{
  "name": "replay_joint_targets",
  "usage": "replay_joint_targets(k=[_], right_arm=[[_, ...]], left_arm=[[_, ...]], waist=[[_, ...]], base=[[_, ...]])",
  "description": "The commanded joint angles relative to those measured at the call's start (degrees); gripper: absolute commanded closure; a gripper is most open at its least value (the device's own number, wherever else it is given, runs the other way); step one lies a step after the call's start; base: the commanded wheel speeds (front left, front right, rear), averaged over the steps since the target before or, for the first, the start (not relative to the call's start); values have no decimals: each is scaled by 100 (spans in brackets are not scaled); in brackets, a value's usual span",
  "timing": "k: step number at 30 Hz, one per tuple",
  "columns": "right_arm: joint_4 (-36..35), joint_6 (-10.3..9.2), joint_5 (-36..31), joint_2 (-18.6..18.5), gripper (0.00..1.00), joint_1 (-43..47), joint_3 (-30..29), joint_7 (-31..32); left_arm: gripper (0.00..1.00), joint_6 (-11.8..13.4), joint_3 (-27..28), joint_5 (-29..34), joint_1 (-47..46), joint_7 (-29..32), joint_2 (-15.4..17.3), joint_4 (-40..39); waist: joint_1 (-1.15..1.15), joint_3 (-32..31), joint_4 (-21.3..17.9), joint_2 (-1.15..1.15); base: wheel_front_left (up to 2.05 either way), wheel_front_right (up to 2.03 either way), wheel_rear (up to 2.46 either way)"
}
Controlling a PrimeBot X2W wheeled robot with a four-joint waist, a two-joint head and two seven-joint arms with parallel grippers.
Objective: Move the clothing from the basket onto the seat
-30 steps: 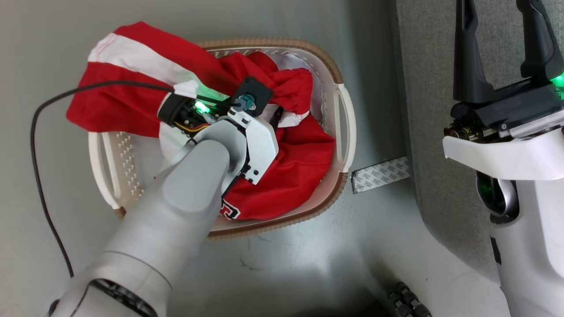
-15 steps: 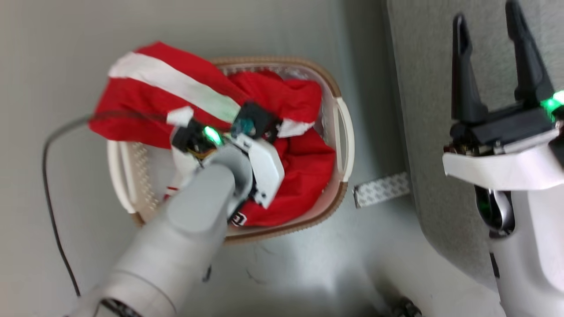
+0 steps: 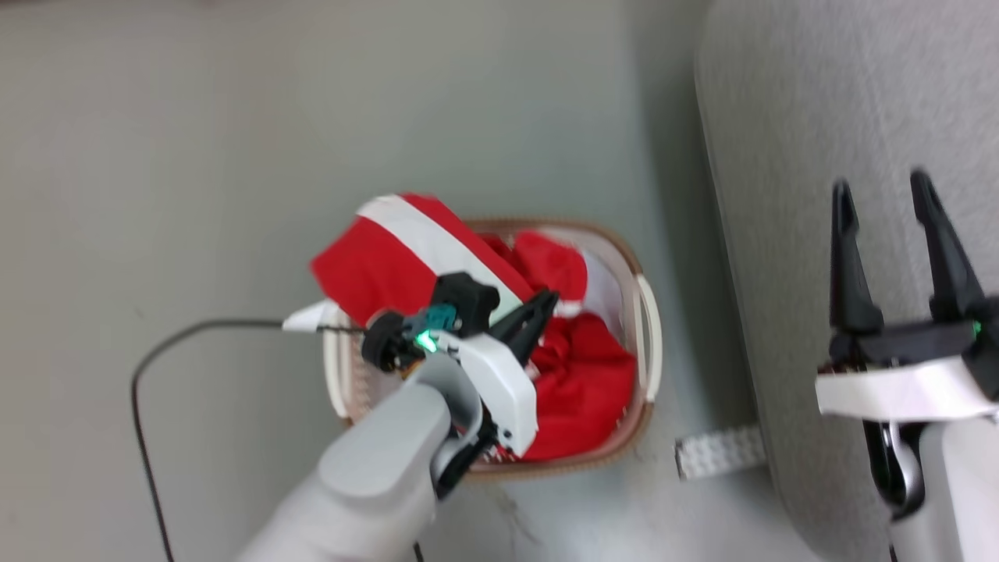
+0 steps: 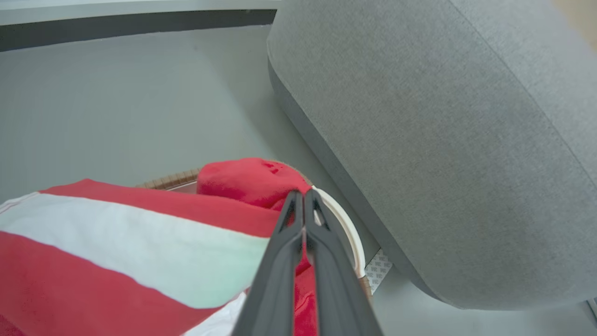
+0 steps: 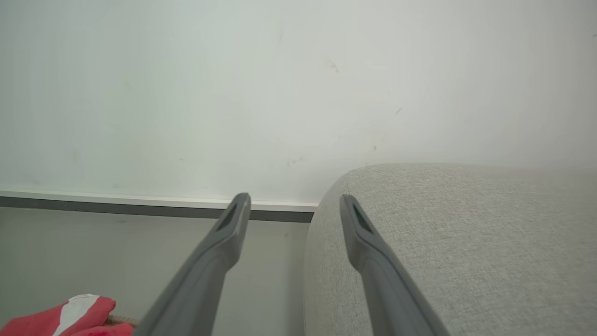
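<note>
The clothing [image 3: 585,382], red fabric with a white stripe, fills the cream basket [image 3: 649,328] on the floor and spills over its far-left rim. My left gripper [image 3: 546,300] hangs over the basket's middle, shut, with red fabric pinched low between its fingers. In the left wrist view the closed fingertips [image 4: 301,193] point toward the basket rim [image 4: 350,233], and the striped clothing [image 4: 116,242] lies close on the left. The big grey seat [image 3: 819,117] stands to the right of the basket. My right gripper [image 3: 881,183] is open and empty over the seat's near edge [image 5: 443,224].
A black cable [image 3: 156,367] loops across the grey floor left of the basket. A patterned tape strip [image 3: 718,451] lies on the floor between basket and seat. A pale wall with a dark baseboard [image 5: 140,203] stands beyond the seat [image 4: 443,116].
The head camera has pulled back, so the basket looks smaller. My left gripper has shut on the red fabric and tilted up. The right gripper stays open.
</note>
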Motion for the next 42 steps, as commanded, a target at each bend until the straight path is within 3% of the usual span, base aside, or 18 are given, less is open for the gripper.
replay_joint_targets(k=[1,10,17,32,42], right_arm=[[30,-12,2,-14,0,204,-75,2],[198,-12,-44,-13,0,992,-209,3],[324,-12,-51,-13,0,1532,-126,2],[479,-12,25,-12,0,2334,343,2],[327,-12,146,-231,0,2383,885,2]], left_arm=[[100,40,-12,-175,168,-74,18,-107],[100,206,18,-668,696,-246,20,-520],[100,363,235,-773,1028,-319,221,-1069],[100,1222,894,-824,1499,-228,1241,-2825],[100,1653,1217,-871,1648,71,1861,-3711]], waist=[[0,-704,328,0],[0,-1833,574,0],[0,-2508,682,0],[0,-3426,576,0],[0,-3538,513,0]], base=[[0,0,0],[0,0,0],[0,0,0],[0,0,0],[0,0,0]])
